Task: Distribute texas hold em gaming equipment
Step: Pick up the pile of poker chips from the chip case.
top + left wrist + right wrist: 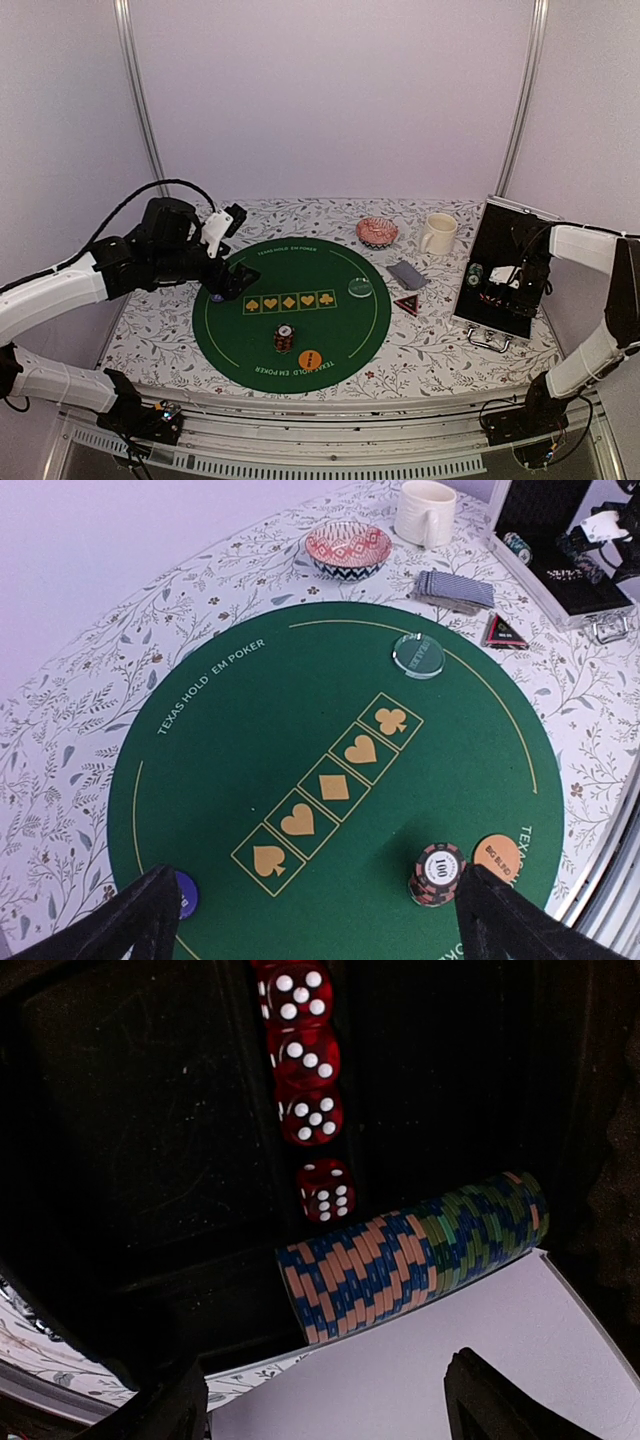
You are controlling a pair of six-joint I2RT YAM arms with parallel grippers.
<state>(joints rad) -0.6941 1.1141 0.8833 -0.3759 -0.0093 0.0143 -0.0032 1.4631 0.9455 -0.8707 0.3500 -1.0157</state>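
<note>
Storage on the desk (440, 360) is mainly one black case (500, 230), which stands open at the right edge with its lid upright. Inside it, the right wrist view shows four red dice (310, 1060) in one line in a narrow slot. Beside them a long row of striped chips (410, 1255) lies on its side, blue-orange at one end and green-blue at the other. The right jaws hang over this case, wide apart, and grip nothing. The pink-patterned bowl (377, 232) and the cream mug (438, 233) stand at the far side; what the mug holds I cannot tell. On the round green mat (320, 270) sit a small chip stack (437, 872), an orange button (498, 858) just beside it, a pale-green button (417, 655) near the right rim and a blue button (185, 892) at the left rim. Between mat and case lie the grey-blue cards (407, 273) and the triangular marker (407, 305). The left jaws are over the mat's left rim near the blue button, also wide apart and without load.
</note>
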